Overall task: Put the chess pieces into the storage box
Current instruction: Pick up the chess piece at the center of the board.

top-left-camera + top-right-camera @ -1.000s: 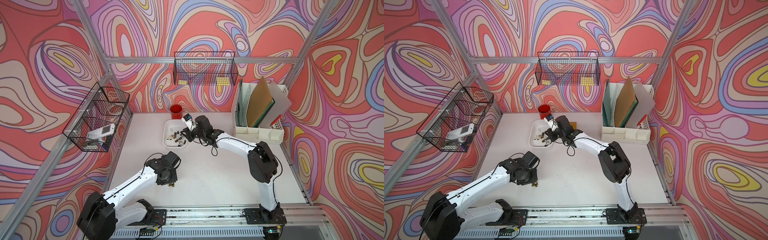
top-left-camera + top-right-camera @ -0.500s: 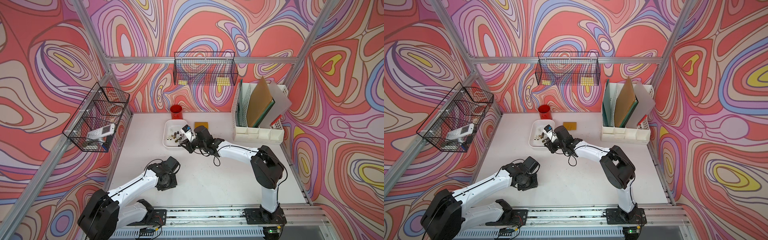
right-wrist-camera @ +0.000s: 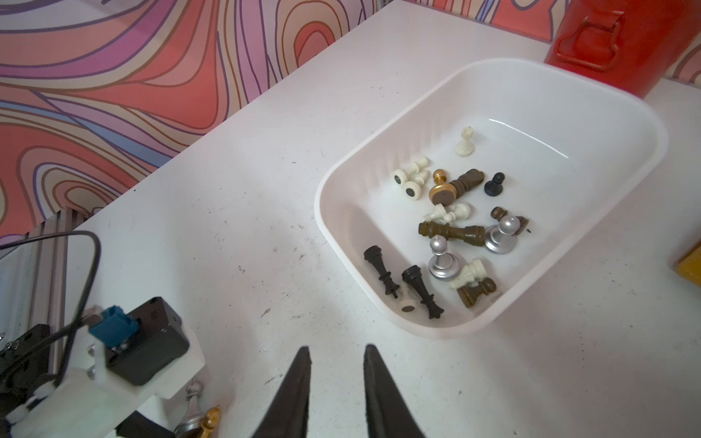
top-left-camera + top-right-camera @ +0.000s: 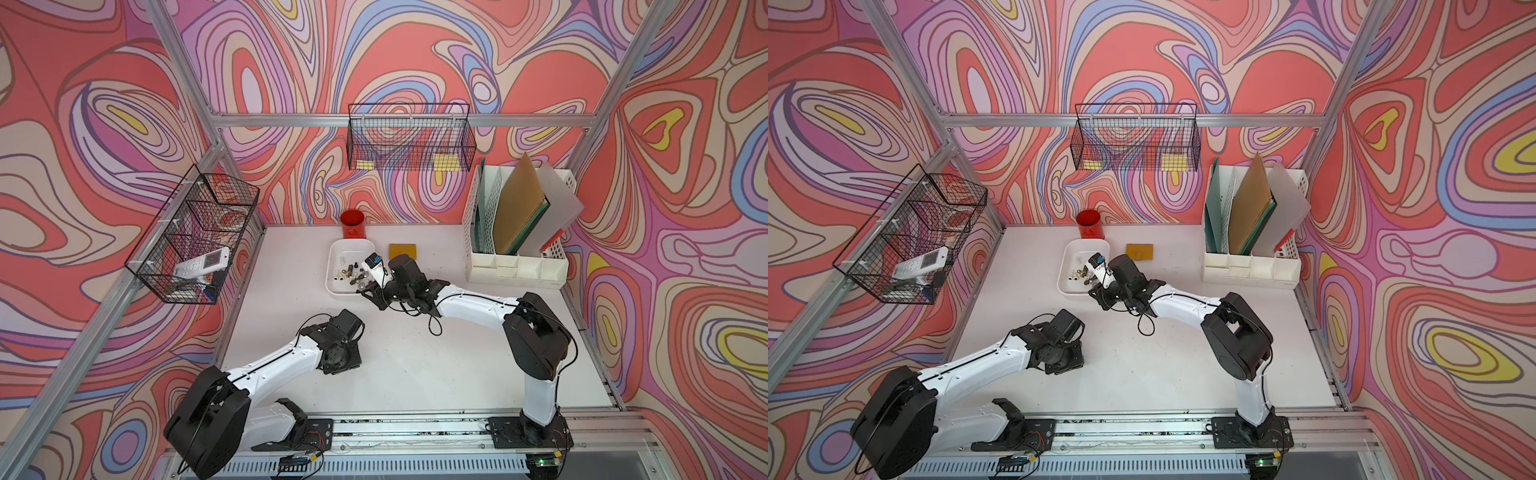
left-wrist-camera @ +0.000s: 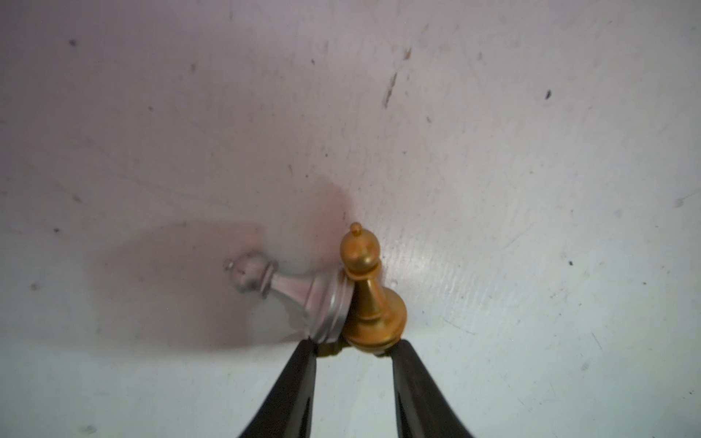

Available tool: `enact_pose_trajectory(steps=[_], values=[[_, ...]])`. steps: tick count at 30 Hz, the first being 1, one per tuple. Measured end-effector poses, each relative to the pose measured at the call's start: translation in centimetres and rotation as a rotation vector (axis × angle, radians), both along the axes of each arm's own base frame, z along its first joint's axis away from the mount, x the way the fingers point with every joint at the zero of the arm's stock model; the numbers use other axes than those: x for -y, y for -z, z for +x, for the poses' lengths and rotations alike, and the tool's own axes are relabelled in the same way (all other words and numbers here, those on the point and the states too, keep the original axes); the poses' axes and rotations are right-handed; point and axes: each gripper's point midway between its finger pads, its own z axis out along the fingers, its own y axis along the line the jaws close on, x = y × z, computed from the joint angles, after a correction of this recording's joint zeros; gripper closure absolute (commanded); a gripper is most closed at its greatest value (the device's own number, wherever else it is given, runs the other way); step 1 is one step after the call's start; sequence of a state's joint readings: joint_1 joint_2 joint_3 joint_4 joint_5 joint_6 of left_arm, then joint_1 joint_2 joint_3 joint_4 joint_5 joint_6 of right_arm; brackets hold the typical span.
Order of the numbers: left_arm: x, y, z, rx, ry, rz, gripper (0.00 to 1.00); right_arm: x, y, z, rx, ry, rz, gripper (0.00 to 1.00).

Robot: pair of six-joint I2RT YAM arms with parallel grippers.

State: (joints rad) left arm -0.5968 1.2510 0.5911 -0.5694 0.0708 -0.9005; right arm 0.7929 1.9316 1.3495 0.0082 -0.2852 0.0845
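Note:
Over the front left of the table, my left gripper (image 5: 354, 347) points down. Its fingertips (image 5: 309, 350) pinch the bases of a gold chess piece (image 5: 366, 295) and a silver chess piece (image 5: 288, 294). In both top views the wrist of the left gripper (image 4: 341, 362) (image 4: 1065, 360) hides them. The white storage box (image 3: 493, 62) (image 4: 329, 270) (image 4: 1064, 270) holds several chess pieces (image 3: 451, 231) (image 4: 351, 276) in black, white, silver and gold. My right gripper (image 3: 335, 350) (image 4: 372, 299) is open and empty, just outside the box's near rim.
A red cup (image 4: 352, 223) (image 3: 626, 38) stands behind the box. A yellow card (image 4: 403, 250) lies to its right. The white file rack (image 4: 515, 257) is at the back right. Wire baskets hang on the left wall (image 4: 195, 232) and back wall (image 4: 409, 137).
My right gripper has drawn back from over the box toward the table's front, uncovering the yellow card. My left gripper has shifted slightly and now covers the small piece seen beside it before.

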Motion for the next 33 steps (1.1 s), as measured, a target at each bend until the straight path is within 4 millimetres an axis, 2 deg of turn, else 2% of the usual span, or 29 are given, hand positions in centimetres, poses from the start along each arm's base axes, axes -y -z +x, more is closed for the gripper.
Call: enact_pose_trajectory(steps=[3, 9, 21, 26, 33], values=[[0.3, 0.2, 0.9, 0.024, 0.003, 0.002, 0.61, -0.3, 0.5, -0.7, -0.011, -0.013, -0.008, 0.74], [0.5, 0.8, 1.4, 0.025, 0.016, 0.016, 0.61, -0.3, 1.7, -1.8, -0.034, -0.025, -0.026, 0.75], [0.6, 0.7, 1.8, 0.034, 0.032, 0.023, 0.71, 0.1, 3.1, -2.7, -0.063, -0.026, -0.048, 0.75], [0.5, 0.6, 1.4, 0.035, 0.034, 0.012, 0.73, 0.1, 2.0, -3.2, -0.053, -0.032, -0.032, 0.75], [-0.2, 0.5, -0.5, -0.020, 0.055, 0.021, 0.76, -0.1, 0.0, -3.7, -0.028, -0.040, -0.003, 0.75]])
